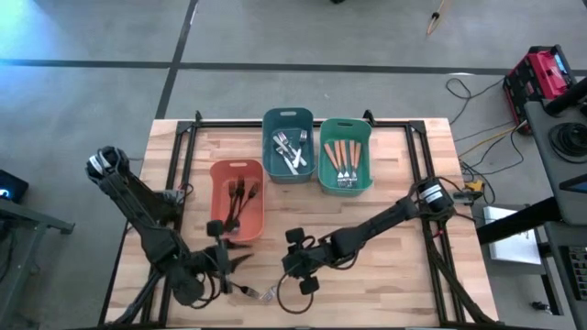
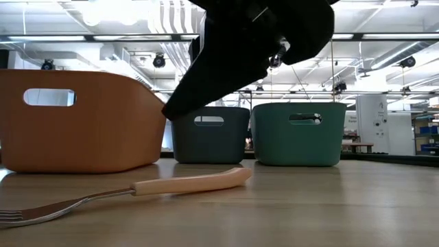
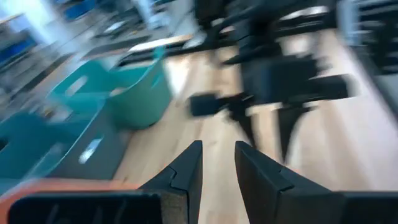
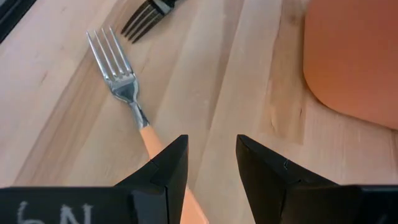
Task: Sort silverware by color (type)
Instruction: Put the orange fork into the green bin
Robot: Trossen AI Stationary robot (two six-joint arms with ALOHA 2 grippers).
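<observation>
Over the orange-handled fork (image 4: 134, 102), right gripper (image 4: 211, 171) hovers.

Only one bit of writing shows — pale letters on the dark body of the right gripper (image 4: 211, 163), at the edge of its wrist view. They are cut off and might be an "N". No other words or numbers can be read.

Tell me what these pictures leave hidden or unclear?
- Orange-handled fork: in the right wrist view, its handle end is cut off by the picture's bottom edge.
- Dark fork: cut off by the right wrist picture's edge; only its tines show.
- Orange bin: in the low view, its wall hides its contents.
- Left wrist view: motion blur smears everything.
</observation>
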